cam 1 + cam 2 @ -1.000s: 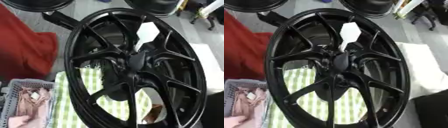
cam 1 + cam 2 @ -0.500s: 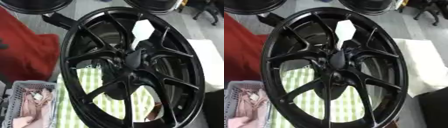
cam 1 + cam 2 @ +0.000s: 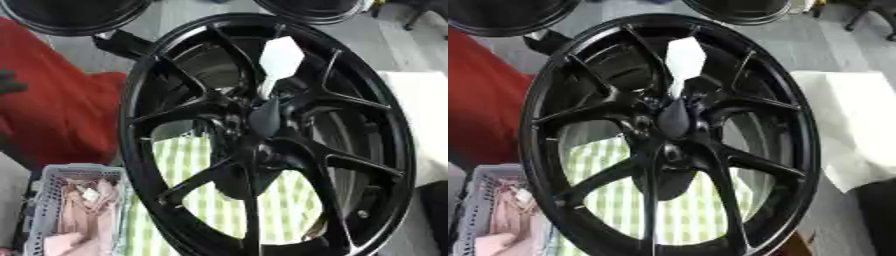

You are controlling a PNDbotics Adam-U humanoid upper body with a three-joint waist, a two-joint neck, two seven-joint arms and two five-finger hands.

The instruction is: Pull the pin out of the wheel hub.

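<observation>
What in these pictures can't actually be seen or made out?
- The pin: no pin can be told apart at the dark wheel hub in either eye view.
- The robot's hands: none in either view.
- The basket: cut off by the lower left corner.
- The white tag: any writing is blurred.

Entry, body parts: we log one candidate only, a small dark grey shape at the left edge of the left eye view, rounded and blurred. We cannot tell whether it is ours.
</observation>
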